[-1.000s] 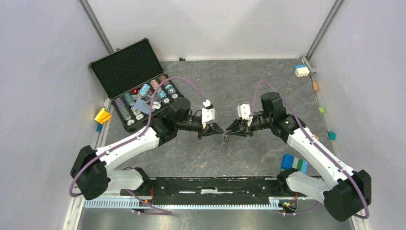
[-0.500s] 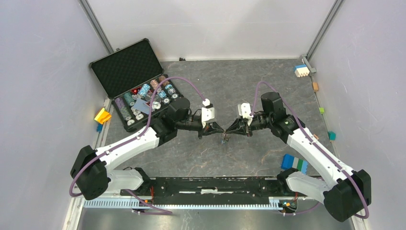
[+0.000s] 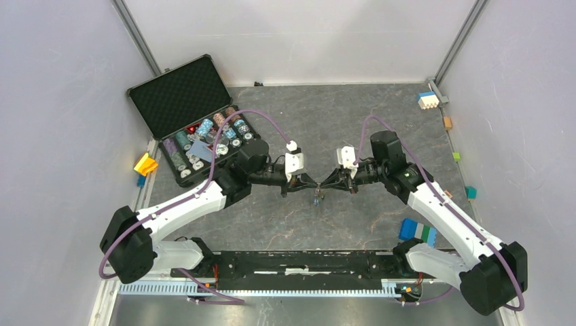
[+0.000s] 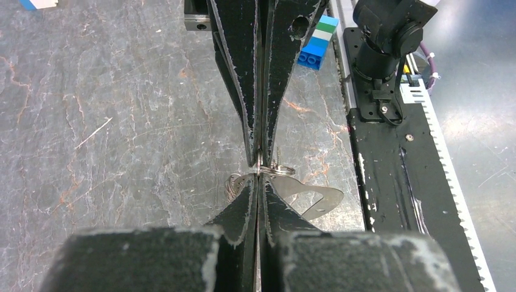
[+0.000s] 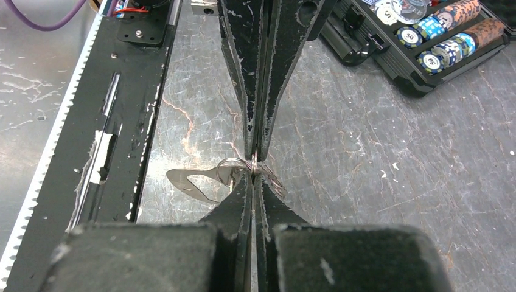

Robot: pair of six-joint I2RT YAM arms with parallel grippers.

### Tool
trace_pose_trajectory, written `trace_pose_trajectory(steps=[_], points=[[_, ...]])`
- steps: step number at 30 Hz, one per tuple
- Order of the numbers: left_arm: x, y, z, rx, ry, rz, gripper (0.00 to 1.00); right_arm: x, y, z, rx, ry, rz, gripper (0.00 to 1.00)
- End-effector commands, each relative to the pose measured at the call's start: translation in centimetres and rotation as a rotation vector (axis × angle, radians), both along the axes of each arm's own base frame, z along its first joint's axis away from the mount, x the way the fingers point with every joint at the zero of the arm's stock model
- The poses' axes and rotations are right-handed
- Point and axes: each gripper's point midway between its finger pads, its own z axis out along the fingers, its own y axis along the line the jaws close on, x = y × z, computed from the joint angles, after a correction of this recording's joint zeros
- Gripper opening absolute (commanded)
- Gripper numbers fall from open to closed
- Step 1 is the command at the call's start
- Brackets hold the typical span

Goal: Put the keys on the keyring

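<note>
Low in the left wrist view, the left fingers are pressed flat together, black with pale scuffed edges. At their very tips, in the middle of the frame, they nip the keyring. The right fingers point down from the top edge, likewise shut, and meet them tip to tip on the same thin wire.

The keyring looks like a light, springy loop of bright steel. It is hard and slick, so it is likely to swivel or slip in so narrow a pinch, and a hold on the bare wire beside the overlap seems best.

A flat silvery tab hangs from it, lower right of centre, over the bench of grey veined stone. I cannot tell whether that tab is a key, and no coloured tags show.

Far off, at the upper right of the right wrist view, a black case holds ribbed poker chips.
</note>
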Motion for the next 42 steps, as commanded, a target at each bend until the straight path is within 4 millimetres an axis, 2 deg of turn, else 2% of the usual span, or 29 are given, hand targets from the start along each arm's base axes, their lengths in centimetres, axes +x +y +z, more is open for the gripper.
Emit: trace_pose_trajectory(steps=[1,6,10,19,28,34,42], points=[[-0.2,0.1,1.1,-0.031,-0.062,-0.032,0.04,1.1,-0.4,1.2,-0.005,-0.092,-0.051,0.0],[0.2,0.3,0.6,0.02,-0.125,-0.051,0.17,1.5,-0.5,0.7,-0.07,-0.129,-0.079,0.0],[0.5,0.8,0.0,0.063,-0.173,-0.052,0.24,1.5,-0.6,-0.2,-0.141,-0.149,-0.086,0.0],[0.4,0.4,0.6,0.049,-0.228,-0.095,0.42,0.7,0.5,-0.7,-0.185,-0.17,-0.058,0.0],[-0.4,0.0,-0.1,0.013,-0.264,-0.166,0.44,0.5,1.5,-0.6,-0.18,-0.163,-0.039,0.0],[-0.4,-0.4,-0.2,-0.003,-0.237,-0.17,0.36,0.4,1.7,-0.6,-0.174,-0.158,-0.038,0.0],[-0.4,-0.5,-0.9,0.009,-0.216,-0.172,0.35,0.3,1.7,-0.5,-0.168,-0.152,-0.038,0.0]])
